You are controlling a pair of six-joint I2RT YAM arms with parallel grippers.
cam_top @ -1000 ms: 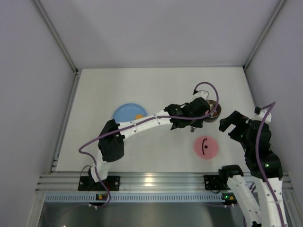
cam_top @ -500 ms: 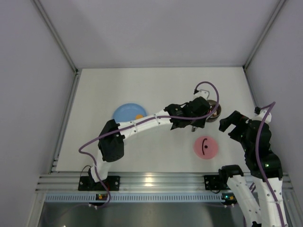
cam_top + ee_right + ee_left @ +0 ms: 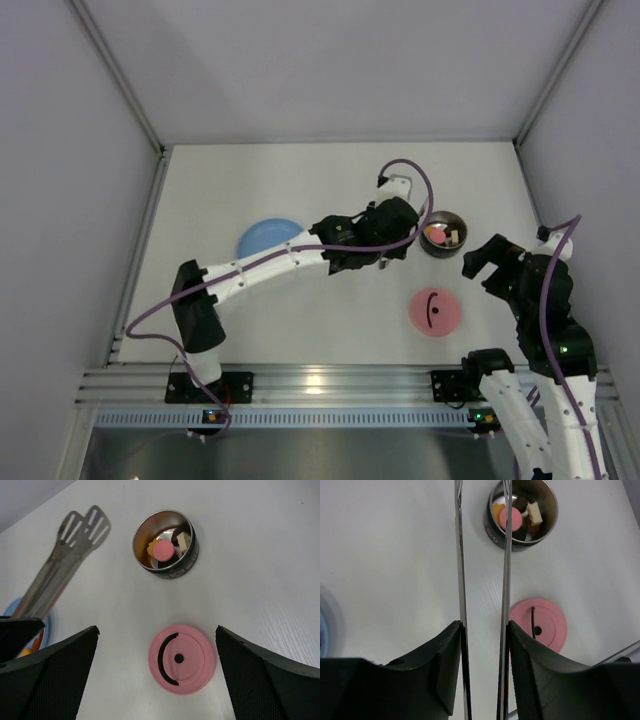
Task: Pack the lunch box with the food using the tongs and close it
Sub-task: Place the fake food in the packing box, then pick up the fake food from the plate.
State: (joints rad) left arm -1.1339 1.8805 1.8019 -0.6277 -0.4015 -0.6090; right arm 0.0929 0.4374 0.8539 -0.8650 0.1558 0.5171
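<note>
top view: white matte table (image 3: 300, 180) enclosed by pale grey walls (image 3: 330, 60), metal rail (image 3: 320, 382) along its near edge. left gripper (image 3: 483, 630) clenched on the tongs (image 3: 460, 555), tips near 9 o'clock of the open lunch box (image 3: 443, 234), which holds food (image 3: 510, 517). pink lid (image 3: 435, 312) at its 6 o'clock, blue plate (image 3: 265, 238) far at 9 o'clock. right gripper (image 3: 483, 258) spread wide, grasping nothing.

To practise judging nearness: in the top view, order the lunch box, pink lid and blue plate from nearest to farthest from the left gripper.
From the left gripper, holding the tongs:
1. lunch box, just to its right.
2. pink lid, lower right in the view.
3. blue plate, far to its left.
</note>
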